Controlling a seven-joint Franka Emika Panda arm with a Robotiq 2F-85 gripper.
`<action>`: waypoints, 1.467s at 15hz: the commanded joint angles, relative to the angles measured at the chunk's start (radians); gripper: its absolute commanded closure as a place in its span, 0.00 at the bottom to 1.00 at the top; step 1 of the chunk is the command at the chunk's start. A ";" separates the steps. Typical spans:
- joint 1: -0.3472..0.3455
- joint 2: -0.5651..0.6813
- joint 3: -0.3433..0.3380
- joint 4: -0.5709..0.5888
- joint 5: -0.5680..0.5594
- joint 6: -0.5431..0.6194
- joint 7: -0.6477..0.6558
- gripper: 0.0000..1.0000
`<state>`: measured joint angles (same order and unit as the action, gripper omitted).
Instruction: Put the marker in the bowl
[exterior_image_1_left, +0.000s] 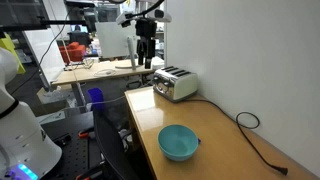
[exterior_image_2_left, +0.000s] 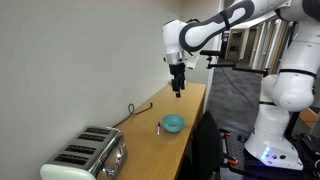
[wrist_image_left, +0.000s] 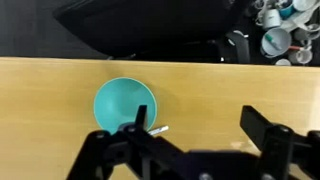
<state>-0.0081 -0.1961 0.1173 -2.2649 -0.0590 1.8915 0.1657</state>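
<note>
The teal-blue bowl (exterior_image_1_left: 178, 142) sits on the wooden table, also in the other exterior view (exterior_image_2_left: 173, 123) and the wrist view (wrist_image_left: 124, 108). The marker (wrist_image_left: 158, 129) lies flat on the table right beside the bowl's rim, outside it. Only its lighter end shows past my finger. It is a small speck in an exterior view (exterior_image_2_left: 160, 127). My gripper (wrist_image_left: 197, 135) is open and empty. It hangs well above the table in both exterior views (exterior_image_1_left: 147, 60) (exterior_image_2_left: 178, 90), with the bowl and marker below it.
A silver toaster (exterior_image_1_left: 175, 83) (exterior_image_2_left: 88, 155) stands at one end of the table. A black cable (exterior_image_1_left: 250, 125) runs along the wall side. The table's front edge (wrist_image_left: 160, 60) drops to a dark floor area.
</note>
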 joint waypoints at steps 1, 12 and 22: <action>0.019 0.000 -0.017 0.003 -0.003 -0.002 0.003 0.00; 0.015 0.024 -0.012 0.020 0.016 -0.005 0.096 0.00; 0.033 0.318 -0.038 0.080 0.158 0.433 0.502 0.00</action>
<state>0.0080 0.0288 0.1050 -2.2305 0.0792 2.2149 0.5632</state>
